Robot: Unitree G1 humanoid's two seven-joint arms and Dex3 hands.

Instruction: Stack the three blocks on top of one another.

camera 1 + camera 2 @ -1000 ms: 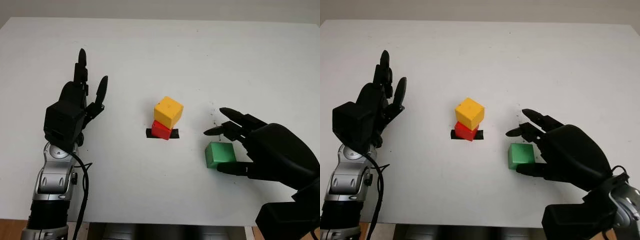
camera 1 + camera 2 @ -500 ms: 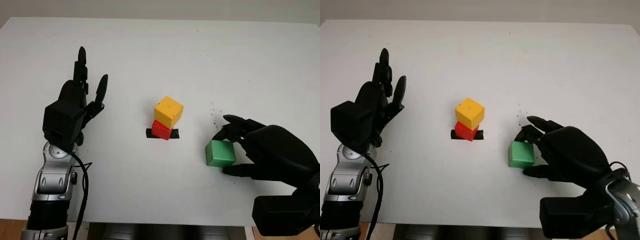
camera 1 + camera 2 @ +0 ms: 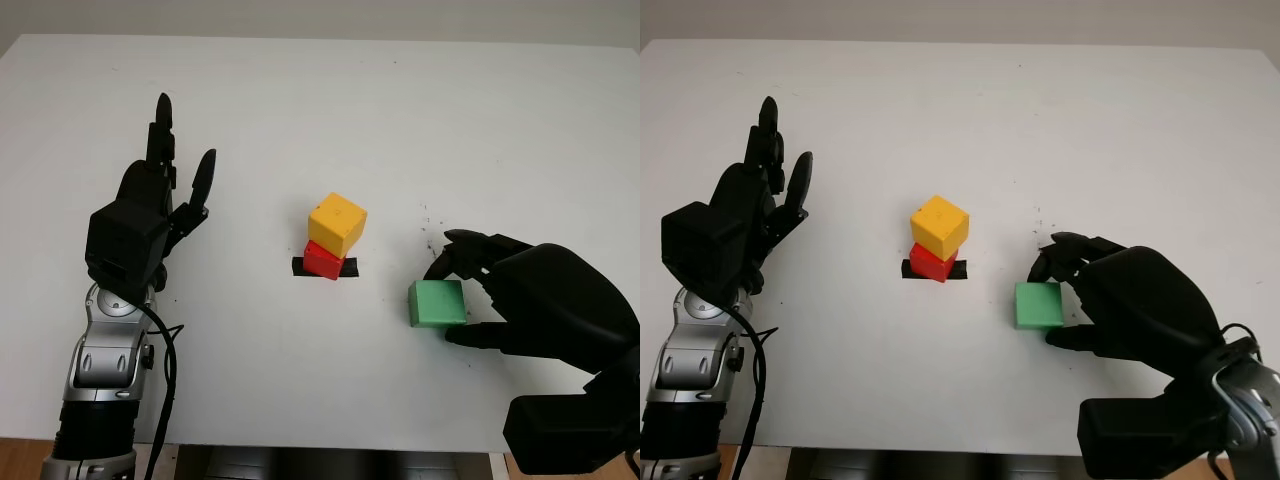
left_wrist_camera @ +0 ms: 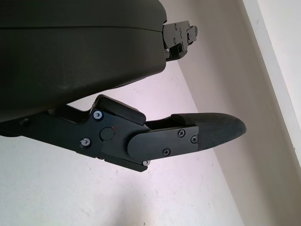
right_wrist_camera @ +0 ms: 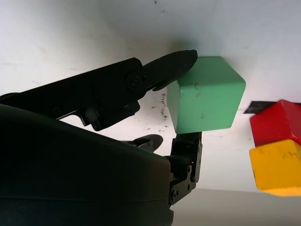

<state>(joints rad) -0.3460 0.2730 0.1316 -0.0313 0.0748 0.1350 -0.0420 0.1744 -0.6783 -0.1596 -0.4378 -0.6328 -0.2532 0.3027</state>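
The right robot hand (image 3: pixel 470 290) is down toward the near right part of the white table (image 3: pixel 300 100), fingers (image 5: pixel 171 63) clamped on the green block (image 3: pixel 437 302), which sits on the table surface; one finger presses its far side and another its near side. Mid-table, the yellow block (image 3: pixel 337 222) sits turned askew on top of the red block (image 3: pixel 322 260), which rests on a strip of black tape (image 3: pixel 346 268), near the green block but apart from it. Over by the left edge the left robot hand (image 3: pixel 160 190) is raised above the table, open and holding nothing.
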